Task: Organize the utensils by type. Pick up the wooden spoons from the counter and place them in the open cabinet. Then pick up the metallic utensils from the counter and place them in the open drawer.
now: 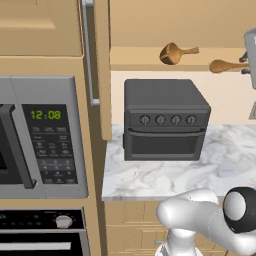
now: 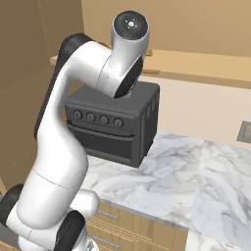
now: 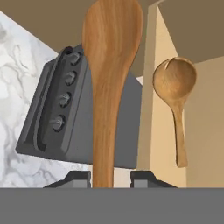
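The held wooden spoon [image 3: 109,83] is warm brown wood with visible grain and a smooth, slightly satin face. The second wooden spoon [image 3: 174,94] on the cabinet shelf [image 1: 150,65] looks the same wood, a little darker. The shelf is pale matt wood. The toaster oven [image 1: 165,120] is dark grey and matt. The bench [image 1: 165,175] is white marble with grey veins, smooth.

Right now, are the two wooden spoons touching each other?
Apart. The hand view shows the held wooden spoon and the spoon in the cabinet with cabinet wall plainly visible between them; the left base view shows a gap too.
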Tool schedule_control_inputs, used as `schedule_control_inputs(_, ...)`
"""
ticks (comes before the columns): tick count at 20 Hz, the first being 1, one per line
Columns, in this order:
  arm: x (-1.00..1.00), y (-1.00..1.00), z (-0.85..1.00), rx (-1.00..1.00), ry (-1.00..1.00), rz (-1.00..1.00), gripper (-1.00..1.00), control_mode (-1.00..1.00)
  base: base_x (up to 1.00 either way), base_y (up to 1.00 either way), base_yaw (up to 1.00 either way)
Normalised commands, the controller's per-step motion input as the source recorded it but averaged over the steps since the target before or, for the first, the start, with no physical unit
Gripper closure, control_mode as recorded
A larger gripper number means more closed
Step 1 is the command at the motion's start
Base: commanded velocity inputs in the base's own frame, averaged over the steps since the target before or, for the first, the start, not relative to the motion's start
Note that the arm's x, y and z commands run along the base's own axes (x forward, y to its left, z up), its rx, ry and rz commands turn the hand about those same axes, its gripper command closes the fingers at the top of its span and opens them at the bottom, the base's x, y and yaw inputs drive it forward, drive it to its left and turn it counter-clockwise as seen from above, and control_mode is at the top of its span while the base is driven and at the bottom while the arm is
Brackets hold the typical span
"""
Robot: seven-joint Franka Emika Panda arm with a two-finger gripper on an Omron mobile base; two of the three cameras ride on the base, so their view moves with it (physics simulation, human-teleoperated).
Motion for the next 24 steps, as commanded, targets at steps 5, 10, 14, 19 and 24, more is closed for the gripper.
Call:
schedule_control_inputs(5,0.52,-0.16,0.31,0.0,0.03,0.0,1.0,-1.0,0.0,0.0,0.0)
schedule_control_inputs(10,0.55,-0.11,0.19,0.0,0.03,0.0,1.0,-1.0,0.0,0.0,0.0)
schedule_control_inputs(14,0.48,-0.08,-0.05,0.0,0.0,0.0,1.0,-1.0,0.0,0.0,0.0)
schedule_control_inputs(19,0.54,-0.18,-0.03,0.0,0.0,0.0,1.0,-1.0,0.0,0.0,0.0)
schedule_control_inputs(24,0.38,-0.11,-0.04,0.0,0.0,0.02,1.0,-1.0,0.0,0.0,0.0)
